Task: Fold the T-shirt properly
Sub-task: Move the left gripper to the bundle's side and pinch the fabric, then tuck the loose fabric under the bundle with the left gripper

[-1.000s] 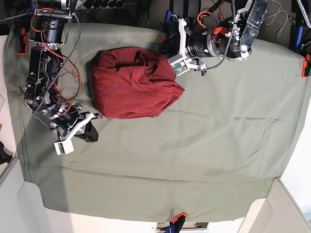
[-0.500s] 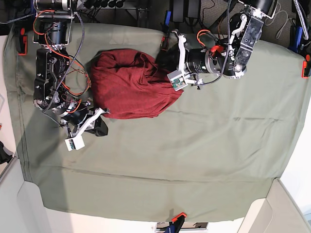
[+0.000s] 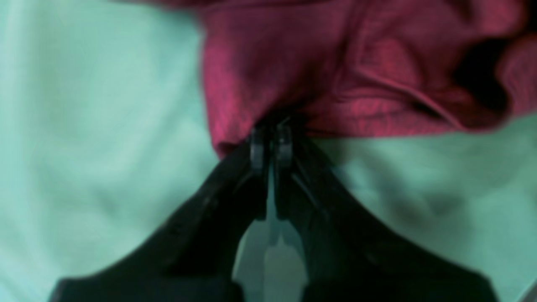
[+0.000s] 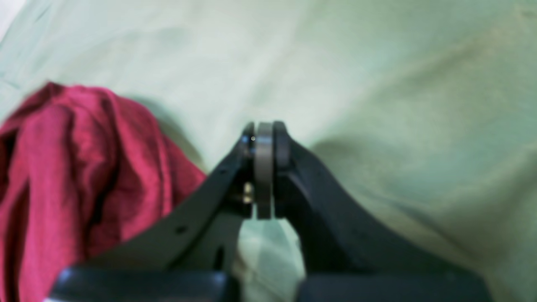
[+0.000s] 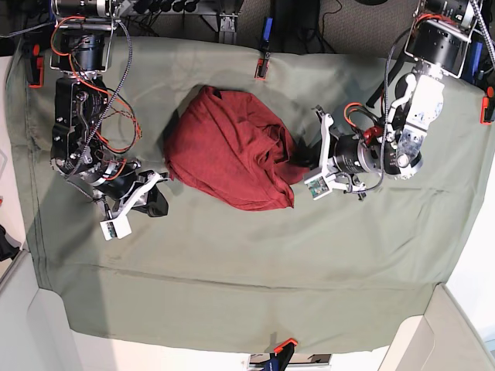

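While the right gripper [image 4: 263, 142] is resting closed and empty on the green cloth [image 5: 348, 255], the left gripper [image 3: 270, 144] is pinching the crumpled T-shirt [image 5: 228, 151] at its edge.

No legible text, labels or markings anywhere.

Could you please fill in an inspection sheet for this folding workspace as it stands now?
Surface: sage-green table cloth, lightly creased, held by clamps at its edges.
Job's things: T-shirt, dark red, bunched in a crumpled heap, not folded.
Clutter: nothing seen.
Grippers: left gripper shut on the T-shirt's edge; right gripper shut on nothing, beside the heap over the cloth.
Cables: red and black wires loop along the right arm; similar wires on the left arm.
Surroundings: dark equipment and cabling beyond the far edge; pale panels at the near corners.
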Available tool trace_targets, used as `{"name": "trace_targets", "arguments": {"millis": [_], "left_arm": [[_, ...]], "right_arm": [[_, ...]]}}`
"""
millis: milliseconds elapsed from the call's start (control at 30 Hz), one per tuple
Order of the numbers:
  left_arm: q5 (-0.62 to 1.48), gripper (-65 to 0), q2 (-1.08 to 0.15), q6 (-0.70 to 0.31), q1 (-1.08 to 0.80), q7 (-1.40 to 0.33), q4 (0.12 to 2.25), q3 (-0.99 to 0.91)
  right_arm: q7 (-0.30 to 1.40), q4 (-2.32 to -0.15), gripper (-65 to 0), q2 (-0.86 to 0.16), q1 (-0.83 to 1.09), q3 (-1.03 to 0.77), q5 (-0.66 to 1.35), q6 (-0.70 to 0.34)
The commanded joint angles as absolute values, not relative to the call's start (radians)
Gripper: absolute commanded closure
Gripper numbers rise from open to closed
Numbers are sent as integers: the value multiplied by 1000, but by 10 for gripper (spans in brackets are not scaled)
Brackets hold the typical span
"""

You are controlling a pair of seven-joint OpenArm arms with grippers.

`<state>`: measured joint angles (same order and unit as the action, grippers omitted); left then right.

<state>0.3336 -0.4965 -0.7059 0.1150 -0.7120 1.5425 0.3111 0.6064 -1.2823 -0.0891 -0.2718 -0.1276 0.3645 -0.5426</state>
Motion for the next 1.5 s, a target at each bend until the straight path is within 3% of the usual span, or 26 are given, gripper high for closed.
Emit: {"name": "trace_targets", "arguments": {"millis": [0, 233, 367, 500, 700, 900, 1100, 1300, 1467], "left_arm": [[339, -25, -507, -698, 158, -673, 1532, 303], [180, -25, -471, -698, 303, -421, 1239, 303], [176, -25, -443, -698, 381, -415, 1090, 303], [284, -25, -476, -698, 387, -510, 1084, 301], [655, -25, -599, -698, 326, -752, 1230, 290], [676, -25, -678, -698, 139, -804, 1637, 230], [696, -25, -617, -698, -16, -824, 1995, 189], [617, -25, -444, -698, -52, -789, 1958, 202], [480, -25, -365, -698, 12, -701, 1743, 202]], "right_arm": [[584, -1296, 0, -99, -295, -129, 381, -546], [590, -1296, 0, -102, -290, -129, 382, -546], [596, -1296, 0, -102, -288, -129, 382, -546], [607, -1296, 0, -102, -285, -129, 383, -546], [611, -1296, 0, -102, -285, -129, 382, -546], [610, -1296, 0, -102, -285, -129, 386, -546], [611, -1296, 0, -97, -285, -129, 385, -546], [636, -1296, 0, -99, -282, -130, 385, -546], [636, -1296, 0, -92, -275, -129, 389, -546]]}}
